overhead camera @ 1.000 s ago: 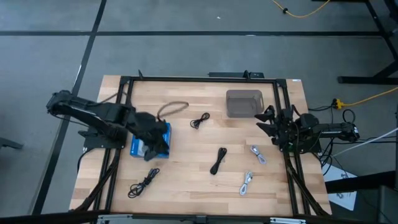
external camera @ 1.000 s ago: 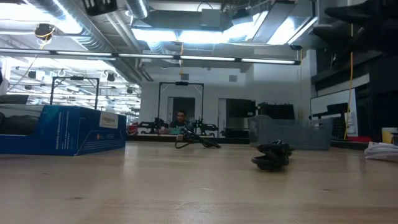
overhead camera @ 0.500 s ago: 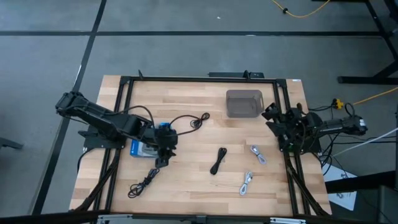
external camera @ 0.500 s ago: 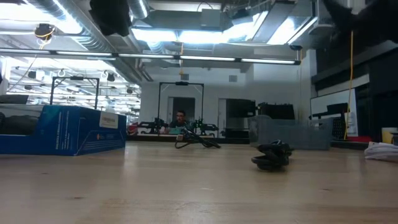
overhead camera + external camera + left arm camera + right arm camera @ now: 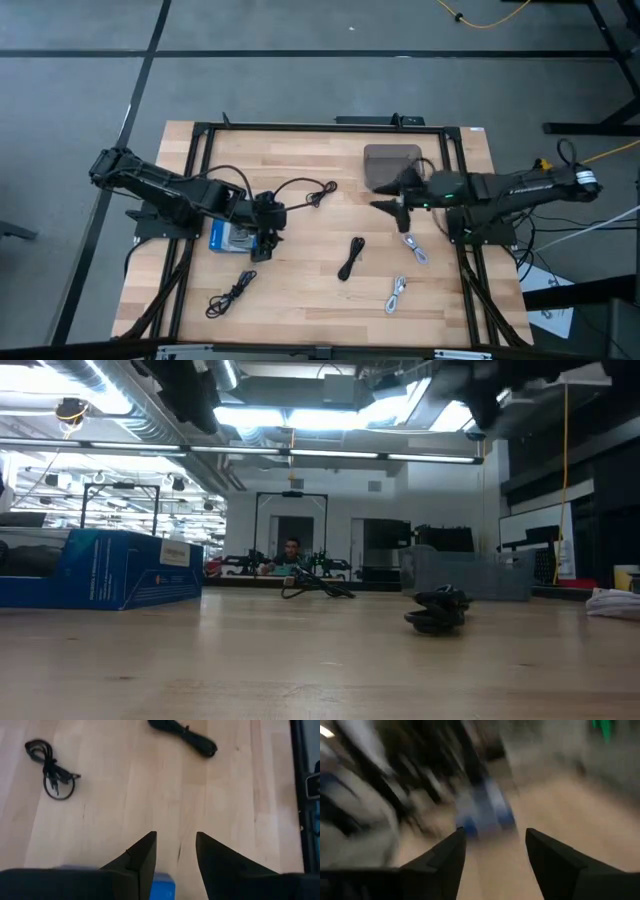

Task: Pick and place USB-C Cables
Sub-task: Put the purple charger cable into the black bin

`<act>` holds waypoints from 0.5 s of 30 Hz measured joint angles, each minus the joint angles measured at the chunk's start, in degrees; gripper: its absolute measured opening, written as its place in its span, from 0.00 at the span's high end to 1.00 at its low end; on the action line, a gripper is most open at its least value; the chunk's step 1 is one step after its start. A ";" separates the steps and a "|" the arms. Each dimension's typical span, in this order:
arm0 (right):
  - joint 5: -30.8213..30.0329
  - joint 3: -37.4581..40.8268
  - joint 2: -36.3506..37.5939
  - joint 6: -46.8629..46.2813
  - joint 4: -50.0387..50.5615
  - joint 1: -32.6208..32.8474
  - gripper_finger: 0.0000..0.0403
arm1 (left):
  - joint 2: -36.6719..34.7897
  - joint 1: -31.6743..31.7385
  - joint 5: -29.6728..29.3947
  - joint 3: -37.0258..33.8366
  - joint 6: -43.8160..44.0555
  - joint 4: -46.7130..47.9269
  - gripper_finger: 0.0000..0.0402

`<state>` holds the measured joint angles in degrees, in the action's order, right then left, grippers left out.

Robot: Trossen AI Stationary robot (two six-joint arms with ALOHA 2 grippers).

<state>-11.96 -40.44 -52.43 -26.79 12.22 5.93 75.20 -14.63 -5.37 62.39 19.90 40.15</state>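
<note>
we see left claw (image 5: pixel 262 247) empty, fingers apart, beside blue box (image 5: pixel 232 237) | right claw (image 5: pixel 390 203) empty, fingers apart, near grey bin (image 5: pixel 388 157) | cables on bench (image 5: pixel 300 290)

You have a light wooden table (image 5: pixel 300 290) in a black frame, blue box (image 5: pixel 232 237) at its left, grey bin (image 5: pixel 385 162) at the back, three black cables (image 5: pixel 351 257) and two pale cables (image 5: pixel 396 293) scattered across its top.

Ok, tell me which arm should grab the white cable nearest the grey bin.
Right. The right gripper hangs open near the grey bin, close to that white cable. The left gripper is across the table by the blue box.
</note>
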 joint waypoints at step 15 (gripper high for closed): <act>7.62 -9.90 -12.87 -44.54 48.84 5.61 0.48 | 0.00 0.00 -9.66 0.00 -2.49 0.80 0.68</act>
<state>-4.34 -50.34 -65.30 -71.32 61.06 11.54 75.20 -14.63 -15.02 62.39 17.41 40.95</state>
